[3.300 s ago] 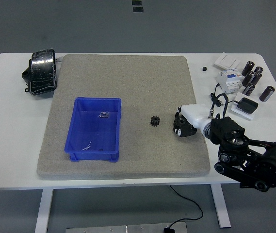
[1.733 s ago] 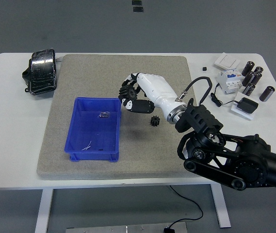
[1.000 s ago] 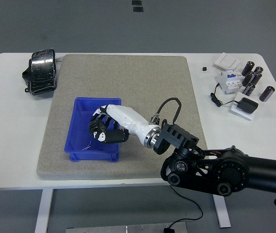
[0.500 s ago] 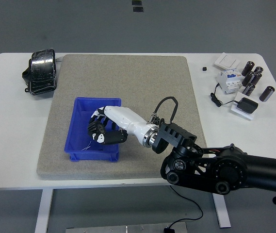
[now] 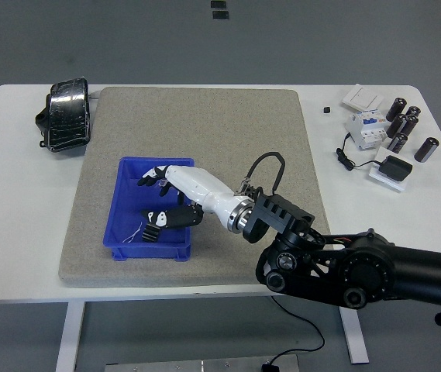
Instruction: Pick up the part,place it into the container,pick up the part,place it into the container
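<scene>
even, bright overhead light gives only soft, faint shadows on the white surface [image 5: 18, 232], with no strong glare, and the whole view is sharp, barely distorted at edges.

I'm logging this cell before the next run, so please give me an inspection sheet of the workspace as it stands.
Surface: white table with a grey mat covering its middle.
Job's things: blue container on the mat; a black gear is visible inside, below the hand's fingers.
Clutter: black wrapped bundle at the far left; black cylinders, a white breaker block and a black adapter at the far right.
Grippers: right hand over the container, fingers spread, holding nothing; left arm not in view.
Cables: black cable by the breaker block; wrist cable loop.
Surroundings: grey floor; no person seen.
</scene>
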